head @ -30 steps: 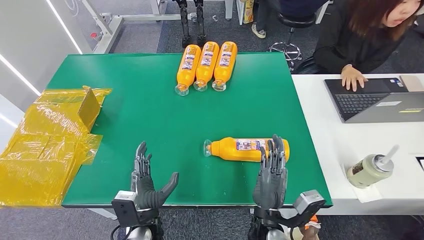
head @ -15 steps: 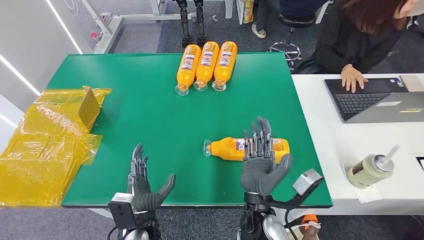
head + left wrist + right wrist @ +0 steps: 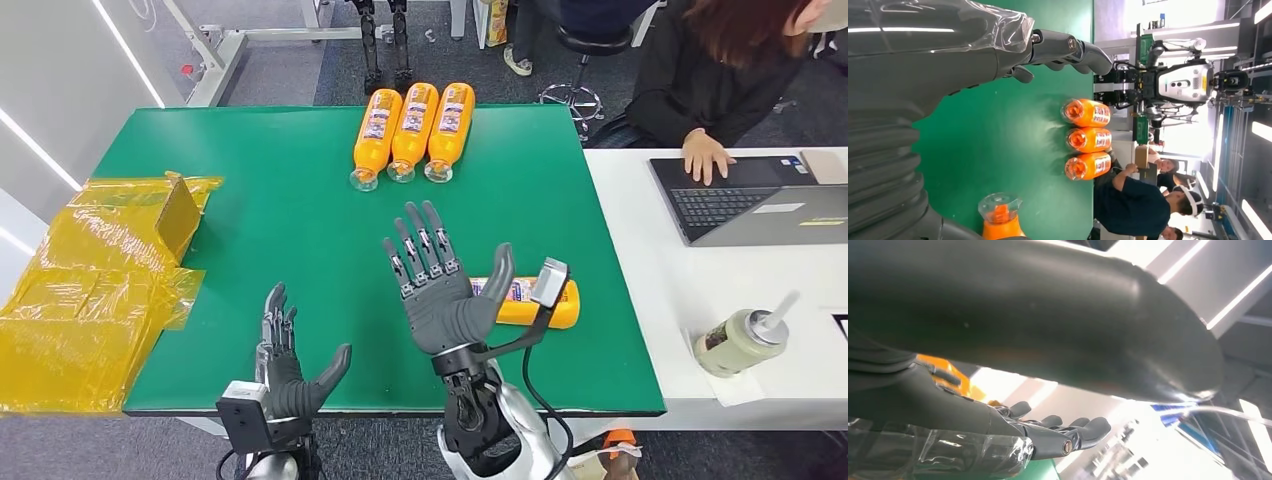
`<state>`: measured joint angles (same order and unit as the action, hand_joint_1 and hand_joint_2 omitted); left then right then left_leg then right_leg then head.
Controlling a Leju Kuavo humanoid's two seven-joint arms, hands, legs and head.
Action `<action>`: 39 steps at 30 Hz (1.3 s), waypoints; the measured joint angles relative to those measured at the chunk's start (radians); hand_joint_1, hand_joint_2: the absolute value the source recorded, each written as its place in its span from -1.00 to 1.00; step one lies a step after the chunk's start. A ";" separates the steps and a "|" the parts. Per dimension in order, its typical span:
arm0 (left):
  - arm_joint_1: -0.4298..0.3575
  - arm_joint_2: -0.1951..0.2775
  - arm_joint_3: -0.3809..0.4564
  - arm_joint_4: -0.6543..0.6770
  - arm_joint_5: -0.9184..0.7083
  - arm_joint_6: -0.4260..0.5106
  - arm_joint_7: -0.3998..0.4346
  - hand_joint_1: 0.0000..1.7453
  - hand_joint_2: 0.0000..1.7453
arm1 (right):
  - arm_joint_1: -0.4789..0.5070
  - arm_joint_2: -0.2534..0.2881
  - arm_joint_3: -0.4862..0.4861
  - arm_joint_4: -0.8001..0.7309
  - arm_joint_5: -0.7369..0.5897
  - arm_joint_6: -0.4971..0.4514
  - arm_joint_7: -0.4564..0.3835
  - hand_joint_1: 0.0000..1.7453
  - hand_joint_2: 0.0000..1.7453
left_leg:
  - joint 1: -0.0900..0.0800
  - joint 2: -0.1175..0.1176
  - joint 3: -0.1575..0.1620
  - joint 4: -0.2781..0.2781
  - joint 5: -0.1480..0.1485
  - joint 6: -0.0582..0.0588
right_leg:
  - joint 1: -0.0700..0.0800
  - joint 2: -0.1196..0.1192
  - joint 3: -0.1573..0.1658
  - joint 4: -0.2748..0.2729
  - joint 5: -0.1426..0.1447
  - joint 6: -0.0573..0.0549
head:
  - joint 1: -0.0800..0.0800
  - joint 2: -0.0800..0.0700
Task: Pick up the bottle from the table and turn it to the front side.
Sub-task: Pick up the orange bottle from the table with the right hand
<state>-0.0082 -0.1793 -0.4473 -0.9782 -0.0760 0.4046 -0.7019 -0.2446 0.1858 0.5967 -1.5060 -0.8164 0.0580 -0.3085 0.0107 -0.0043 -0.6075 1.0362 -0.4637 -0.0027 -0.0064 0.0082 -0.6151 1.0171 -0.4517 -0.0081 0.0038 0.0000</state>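
An orange bottle (image 3: 562, 305) lies on its side on the green table (image 3: 300, 220), near the front right, its neck end hidden behind my right hand. That hand (image 3: 440, 290) is raised over the bottle with fingers spread and nothing in it. The right wrist view shows its dark fingers (image 3: 1058, 432) held out straight in the air. My left hand (image 3: 287, 368) hovers open at the table's front edge, well left of the bottle. In the left wrist view its fingers (image 3: 1068, 50) stretch over the green top, and the bottle's clear-capped neck (image 3: 998, 215) lies apart from them.
Three more orange bottles (image 3: 412, 132) lie side by side at the table's far edge. A box in yellow film (image 3: 100, 290) covers the left end. On a white table (image 3: 650, 290) to the right, a person types on a laptop (image 3: 750, 200) near a lidded cup (image 3: 738, 342).
My right hand has lifted from beside the bottle's base and swung left over it, turning its palm up and spreading its fingers. The left hand and the bottle stay put.
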 joint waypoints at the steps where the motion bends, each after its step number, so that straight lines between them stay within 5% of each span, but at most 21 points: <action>1: 0.000 0.000 -0.001 0.002 -0.001 0.000 0.000 -1.00 1.00 | -0.009 0.004 0.004 0.004 -0.013 -0.001 0.009 -1.00 -1.00 | 0.000 0.000 0.000 0.000 0.000 0.000 | 0.000 0.000 0.000 0.000 0.000 0.000 | 0.000 0.000; 8: -0.009 0.000 -0.012 0.011 -0.003 -0.011 0.000 -1.00 1.00 | -0.044 0.023 0.033 0.026 -0.073 0.004 0.058 -1.00 -1.00 | 0.000 0.000 0.000 0.000 0.000 0.000 | 0.000 0.000 0.000 0.000 0.000 0.000 | 0.000 0.000; 17: 0.004 -0.002 -0.053 0.022 -0.009 0.014 0.000 -1.00 1.00 | -0.070 0.026 0.057 0.055 -0.009 -0.049 -0.009 -1.00 -1.00 | 0.000 0.000 0.000 0.000 0.000 0.000 | 0.000 0.000 0.000 0.000 0.000 0.000 | 0.000 0.000; 24: -0.019 -0.011 -0.056 0.034 -0.017 0.029 0.000 -1.00 1.00 | -0.090 0.000 0.064 0.195 0.267 -0.201 -0.113 -1.00 -1.00 | 0.000 0.000 0.000 0.000 0.000 0.000 | 0.000 0.000 0.000 0.000 0.000 0.000 | 0.000 0.000; 28: -0.050 -0.017 -0.054 0.042 -0.035 0.024 0.000 -1.00 1.00 | -0.094 -0.073 0.062 0.335 0.580 -0.299 -0.124 -1.00 1.00 | 0.000 -0.002 0.000 0.001 0.000 0.000 | 0.000 -0.002 0.001 -0.001 0.000 0.000 | 0.000 0.000; 33: -0.070 -0.015 -0.027 0.043 -0.062 -0.028 0.000 -1.00 1.00 | -0.099 -0.198 0.037 0.471 0.901 -0.307 -0.032 -1.00 1.00 | -0.001 -0.003 0.000 0.002 0.000 0.001 | 0.000 -0.003 0.001 -0.001 0.000 0.001 | 0.000 0.000; 39: -0.076 -0.010 0.004 0.043 -0.087 -0.062 0.000 -1.00 1.00 | -0.106 -0.289 -0.013 0.475 1.064 -0.317 0.069 -1.00 1.00 | 0.000 -0.003 0.001 0.002 0.000 0.001 | 0.000 -0.002 0.001 -0.002 0.000 0.001 | 0.000 0.000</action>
<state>-0.0839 -0.1898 -0.4438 -0.9351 -0.1626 0.3425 -0.7019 -0.3503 -0.1028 0.5834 -1.0308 0.2480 -0.2592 -0.2398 0.0103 -0.0071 -0.6062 1.0380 -0.4638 -0.0022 -0.0067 0.0058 -0.6137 1.0156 -0.4515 -0.0076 0.0037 0.0000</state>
